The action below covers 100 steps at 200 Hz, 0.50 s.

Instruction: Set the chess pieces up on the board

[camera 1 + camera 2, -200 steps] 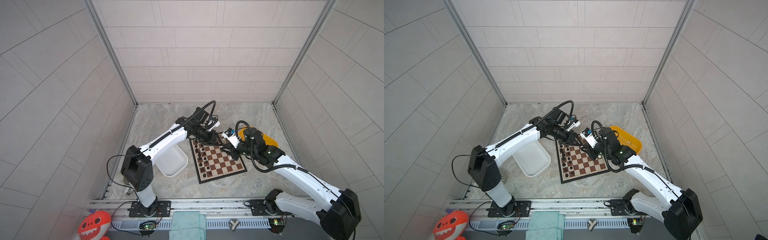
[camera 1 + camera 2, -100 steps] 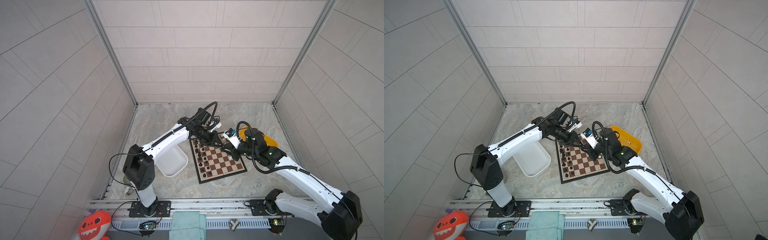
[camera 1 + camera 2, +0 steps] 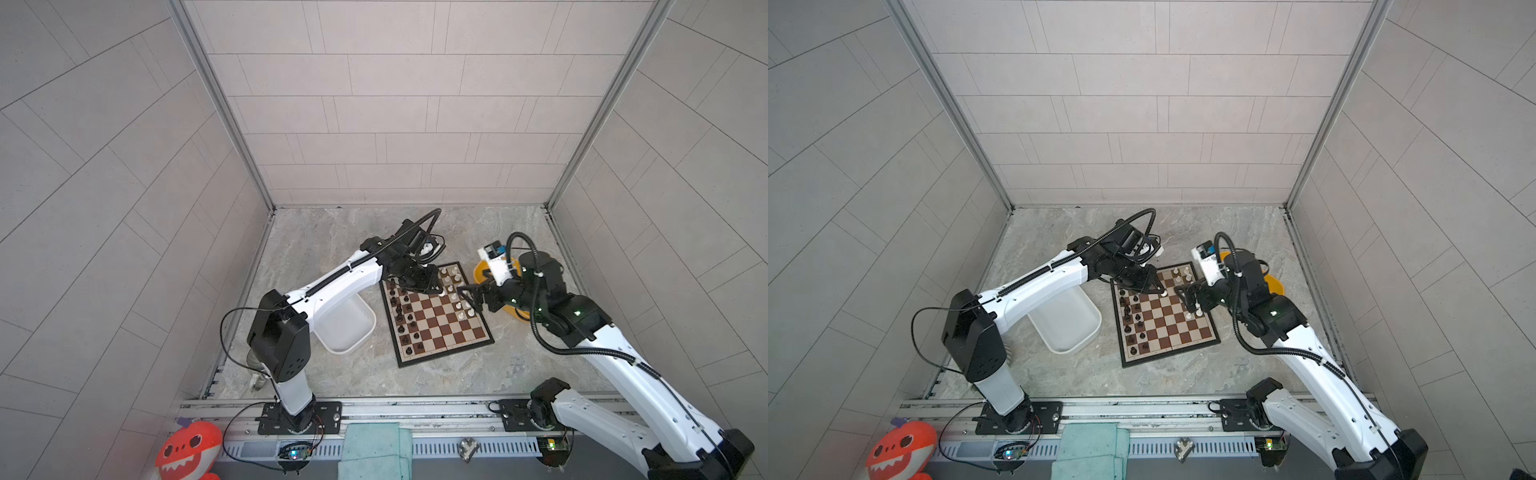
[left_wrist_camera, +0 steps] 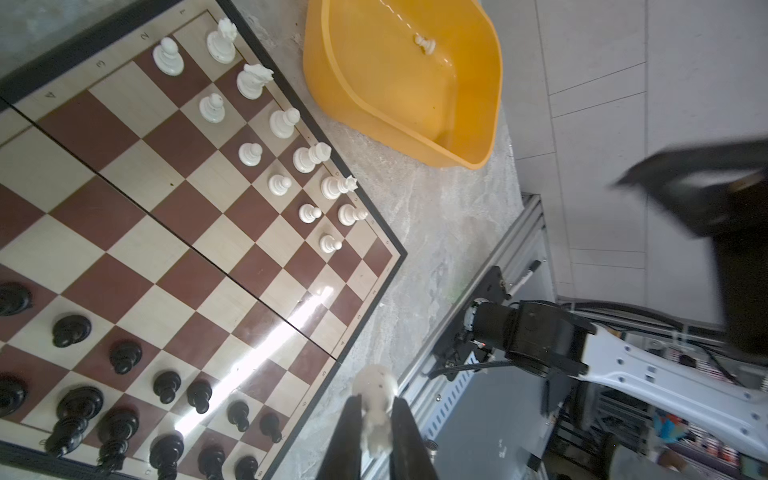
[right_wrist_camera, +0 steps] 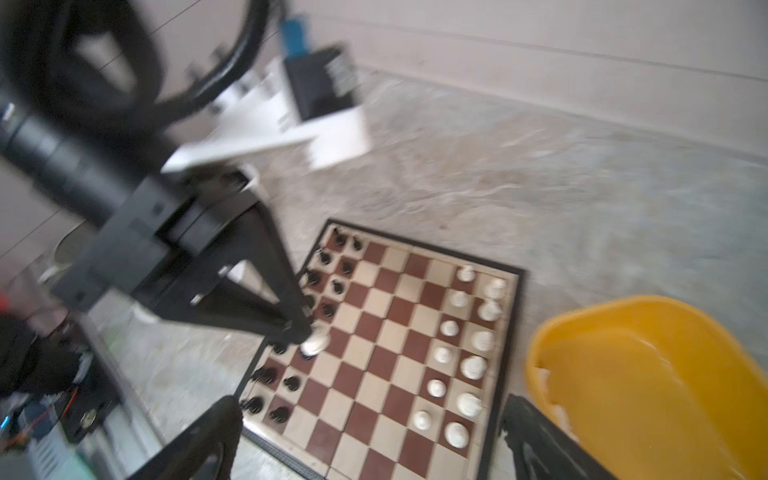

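Opened wide since a second ago, the right gripper [image 3: 468, 298] has drawn slightly right and hangs empty over the right edge of the board [image 3: 446, 330]. We read 1, 2, 3 and 4 on the board's margin in the left wrist view. Our left gripper [image 4: 376, 402] pinches a white piece [image 4: 374, 384] above the board's far part. Black pieces [image 3: 401, 309] line the left side and white pieces [image 4: 282, 122] the right. A stray piece [image 4: 424, 43] lies in the yellow tub [image 4: 457, 137].

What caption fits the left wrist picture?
Left tool pinches a white chess piece, with the board and yellow tub in sight.
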{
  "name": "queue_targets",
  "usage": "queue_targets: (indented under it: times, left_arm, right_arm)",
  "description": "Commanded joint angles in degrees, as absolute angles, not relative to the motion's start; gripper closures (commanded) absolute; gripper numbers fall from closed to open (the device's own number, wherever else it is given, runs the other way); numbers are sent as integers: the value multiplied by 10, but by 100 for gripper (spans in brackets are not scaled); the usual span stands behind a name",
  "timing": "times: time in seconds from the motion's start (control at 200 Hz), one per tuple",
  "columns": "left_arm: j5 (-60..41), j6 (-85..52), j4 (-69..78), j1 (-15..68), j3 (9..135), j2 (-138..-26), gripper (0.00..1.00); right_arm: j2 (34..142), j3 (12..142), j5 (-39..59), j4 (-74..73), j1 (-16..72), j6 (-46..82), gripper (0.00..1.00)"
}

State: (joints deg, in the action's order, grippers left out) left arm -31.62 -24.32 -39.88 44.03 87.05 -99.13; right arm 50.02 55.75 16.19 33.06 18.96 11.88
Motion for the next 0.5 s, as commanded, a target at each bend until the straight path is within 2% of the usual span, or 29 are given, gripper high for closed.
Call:
queue_targets:
  times: [0.0,0.125,0.285,0.495]
  left_arm:
    - [-202,-210,-378,489,877,-1008,100]
    - [-154,-196,-354,537,905,-1065,100]
    - [-102,-162,-341,597,958,-1142,100]
    - [-100,-155,-336,626,1001,-1219,100]
  right_arm:
    - [500,588,83,473,79,230,1]
    - [517,565,169,476,-51,269,1]
    - [487,531,137,430,-72,312,1]
    - [489,521,122,417,-82,309,1]
